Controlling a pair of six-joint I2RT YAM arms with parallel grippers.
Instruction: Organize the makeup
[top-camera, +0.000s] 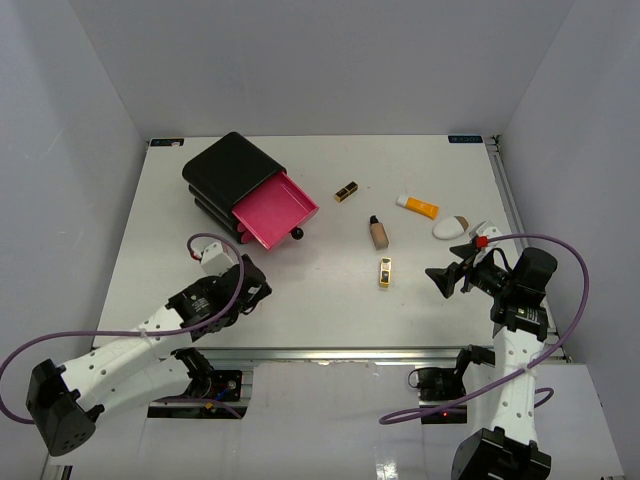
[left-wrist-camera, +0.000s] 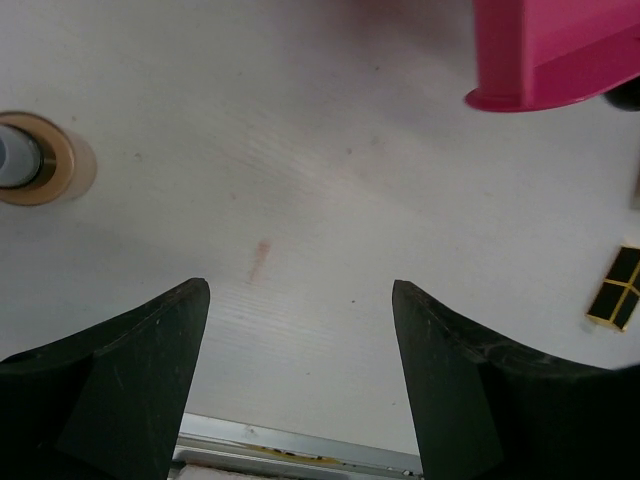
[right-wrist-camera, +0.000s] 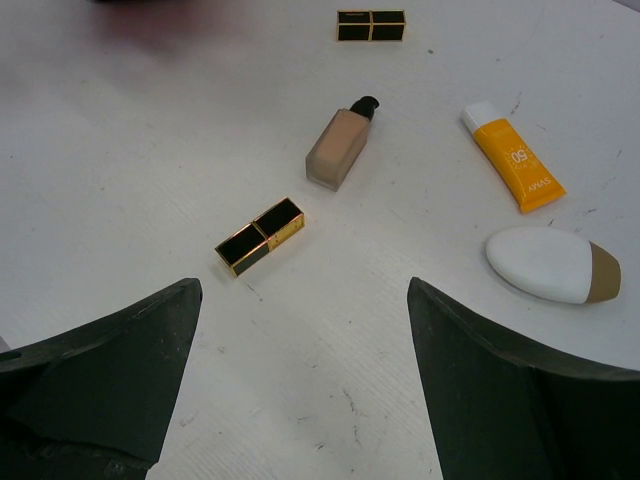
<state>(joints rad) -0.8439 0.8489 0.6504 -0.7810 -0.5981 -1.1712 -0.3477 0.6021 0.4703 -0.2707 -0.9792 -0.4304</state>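
Right tool (right-wrist-camera: 302, 285): fingers wide apart, nothing held, well above the bench (right-wrist-camera: 120, 150). Left tool (left-wrist-camera: 298, 290): likewise spread and empty, just short of the open pink drawer (top-camera: 275, 210) of the black box (top-camera: 225, 170).

5 loose pieces on the right half of the bench, a tan cylinder on the left, none seen in the drawer. Ahead of the right tool, slightly left of its centre line: nearest lipstick (right-wrist-camera: 260, 235), lying flat, long axis slanted up to the right in the wrist view, closer to across the gap than along it. Beyond it the beige bottle (right-wrist-camera: 338, 148), cap pointing away. Further still a 2nd lipstick (right-wrist-camera: 371, 25), lying crosswise. Off to the right: orange tube (right-wrist-camera: 512, 158) and white puff (right-wrist-camera: 550, 265), the puff near the right finger.

Judged the right arm's job: much nearer to most pieces than the left. Likely 1st pick the near lipstick. Needs a wrist turn so as to close across the short sides, then a carry leftward to the drawer. Risk: slim case skidding on the bench if pinched end to end.
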